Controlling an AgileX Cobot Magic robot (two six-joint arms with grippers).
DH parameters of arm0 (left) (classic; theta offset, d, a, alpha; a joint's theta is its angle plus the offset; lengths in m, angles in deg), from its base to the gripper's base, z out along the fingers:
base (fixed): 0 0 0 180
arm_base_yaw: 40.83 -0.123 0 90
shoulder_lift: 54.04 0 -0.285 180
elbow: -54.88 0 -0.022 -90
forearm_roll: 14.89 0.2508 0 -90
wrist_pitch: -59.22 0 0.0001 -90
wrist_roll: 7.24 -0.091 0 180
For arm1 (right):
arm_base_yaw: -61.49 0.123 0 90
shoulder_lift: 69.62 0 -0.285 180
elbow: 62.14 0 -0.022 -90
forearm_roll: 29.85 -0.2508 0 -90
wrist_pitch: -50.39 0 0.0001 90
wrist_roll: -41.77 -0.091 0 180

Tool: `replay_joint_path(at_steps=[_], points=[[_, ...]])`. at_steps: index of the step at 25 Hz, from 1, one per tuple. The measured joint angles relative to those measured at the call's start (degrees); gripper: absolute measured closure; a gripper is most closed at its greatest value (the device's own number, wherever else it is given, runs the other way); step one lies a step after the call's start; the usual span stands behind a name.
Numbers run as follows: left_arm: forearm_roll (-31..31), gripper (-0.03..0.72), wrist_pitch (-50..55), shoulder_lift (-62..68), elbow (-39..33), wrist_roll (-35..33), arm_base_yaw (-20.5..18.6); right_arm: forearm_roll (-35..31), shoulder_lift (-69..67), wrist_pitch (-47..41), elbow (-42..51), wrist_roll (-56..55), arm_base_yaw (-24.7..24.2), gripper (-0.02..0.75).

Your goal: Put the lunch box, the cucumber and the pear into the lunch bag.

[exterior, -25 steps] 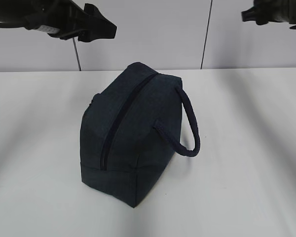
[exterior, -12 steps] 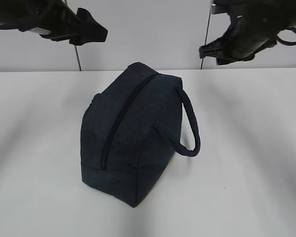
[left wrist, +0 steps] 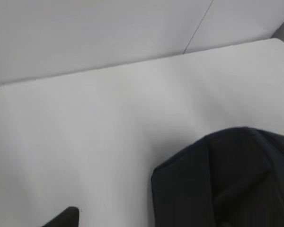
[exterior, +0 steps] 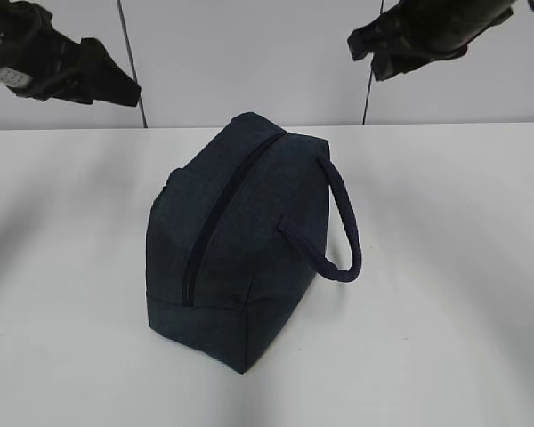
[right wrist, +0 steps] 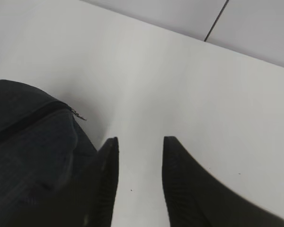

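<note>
A: Hanging high over the back of the table (exterior: 445, 267), the right tool (exterior: 367, 49) is up in the air, nothing between its two dark fingers (right wrist: 106, 184). In the right wrist view they stand apart with a strip of bare table showing in the gap.

B: And the left tool (exterior: 125, 89)?

A: Also raised, off at the far left, well clear of the lunch bag (exterior: 240, 240). Its wrist view catches only a dark tip of the tool at the bottom edge, so I cannot tell from that whether its fingers are spread or together; nothing is visible in its grip.

B: Where does the bag sit?

A: In the middle of the table, upright on its base, dark navy. The zipper (exterior: 222, 213) runs along the top ridge and looks closed from end to end. The padded loop handle (exterior: 345, 233) droops off its right side. A small metal pull (right wrist: 78, 114) shows at the zipper's end in the right wrist view.

B: Anything touching it?

A: No, both tools are apart from it, above and behind.
</note>
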Motion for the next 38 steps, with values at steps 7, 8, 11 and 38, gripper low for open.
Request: replay_joint_path(at_steps=[7, 8, 11, 38], points=[[15.5, 0.191, 5.0, -1.8, 0.0, 12.0, -0.1, -0.3, 11.3, -6.6, 0.0, 3.8, 0.0, 0.482], [17.8, 0.191, 5.4, -2.5, 0.0, 13.7, -0.1, -0.3, 12.9, -7.7, 0.1, 4.4, 0.0, 0.482], [23.5, 0.204, 6.4, -5.2, -0.1, 17.9, -0.1, -0.4, 17.9, -9.8, 2.3, 4.9, 0.0, 0.482], [27.7, 0.236, 14.7, -52.2, -21.4, 32.2, -0.1, -5.1, 77.3, -23.0, 40.9, 5.2, 0.0, 0.483]])
